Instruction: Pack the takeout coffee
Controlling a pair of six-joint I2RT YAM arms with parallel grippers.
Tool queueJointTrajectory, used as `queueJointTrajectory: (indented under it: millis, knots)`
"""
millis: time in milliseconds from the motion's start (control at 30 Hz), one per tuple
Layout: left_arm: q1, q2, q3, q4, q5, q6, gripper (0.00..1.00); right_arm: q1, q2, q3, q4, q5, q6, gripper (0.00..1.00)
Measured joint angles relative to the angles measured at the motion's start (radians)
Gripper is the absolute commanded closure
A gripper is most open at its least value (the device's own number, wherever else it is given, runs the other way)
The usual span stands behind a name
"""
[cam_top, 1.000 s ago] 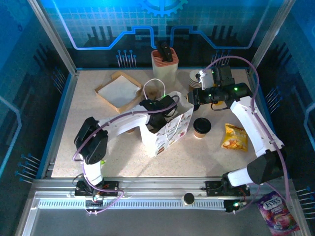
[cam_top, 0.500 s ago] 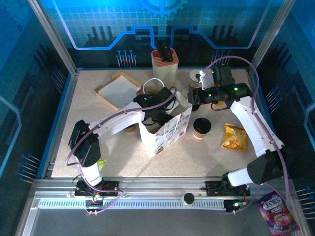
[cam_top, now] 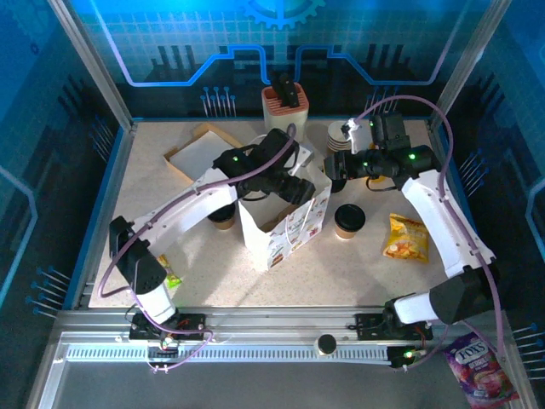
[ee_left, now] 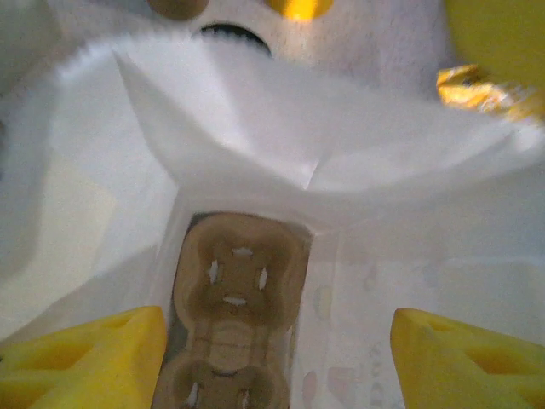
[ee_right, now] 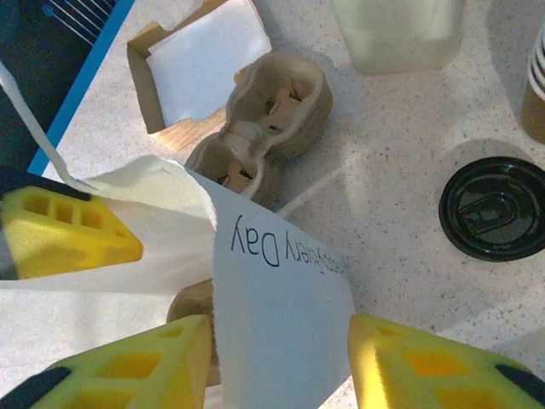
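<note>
One takeout coffee (cam_top: 349, 220), a tan cup with a black lid, stands on the table right of the white paper bag (cam_top: 281, 226). Another cup (cam_top: 223, 215) sits left of the bag, partly under my left arm. My left gripper (cam_top: 298, 186) hangs over the bag's mouth. From its wrist I look down at a brown pulp cup carrier (ee_left: 234, 298) on the bag's floor, and the left gripper (ee_left: 272, 366) is open and empty. My right gripper (ee_right: 277, 366) is open, its fingers either side of the bag's printed wall (ee_right: 281, 290).
A stack of pulp carriers (ee_right: 277, 98) and a wooden tray of napkins (cam_top: 200, 155) lie behind the bag. A stack of lidless cups (cam_top: 339, 136) and a loose black lid (ee_right: 492, 209) sit at the back right. A yellow snack packet (cam_top: 404, 237) lies to the right.
My left arm has stretched farther back and right over the bag. The right gripper's fingers have spread apart at the bag's rim.
</note>
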Motion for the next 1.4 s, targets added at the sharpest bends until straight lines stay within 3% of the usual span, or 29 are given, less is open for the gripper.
queueJointTrajectory:
  millis: [200, 400, 600, 767, 967, 1167, 1400]
  knots:
    - [0.001, -0.065, 0.052, 0.035, 0.0, 0.021, 0.26, 0.0, -0.045, 0.0, 0.037, 0.023, 0.011, 0.45]
    - [0.03, -0.253, -0.012, 0.133, 0.0, 0.047, 0.15, 0.0, -0.072, 0.002, 0.064, 0.026, 0.015, 0.38]
    - [0.19, -0.457, -0.145, 0.2, 0.0, -0.002, 0.13, 0.007, -0.073, 0.014, 0.067, 0.027, 0.009, 0.28]
    - [0.356, -0.537, -0.256, 0.15, -0.003, -0.05, 0.12, 0.022, -0.096, 0.016, 0.072, 0.041, -0.005, 0.25]
    - [0.515, -0.536, -0.409, 0.04, -0.007, -0.093, 0.09, 0.022, -0.127, 0.016, 0.09, 0.047, -0.009, 0.21]
    - [0.518, -0.411, -0.463, -0.053, -0.016, -0.086, 0.02, 0.022, -0.118, 0.016, 0.119, 0.043, -0.02, 0.18]
    - [0.509, -0.256, -0.463, -0.095, -0.034, -0.053, 0.02, 0.022, -0.087, 0.016, 0.126, 0.044, -0.038, 0.18]
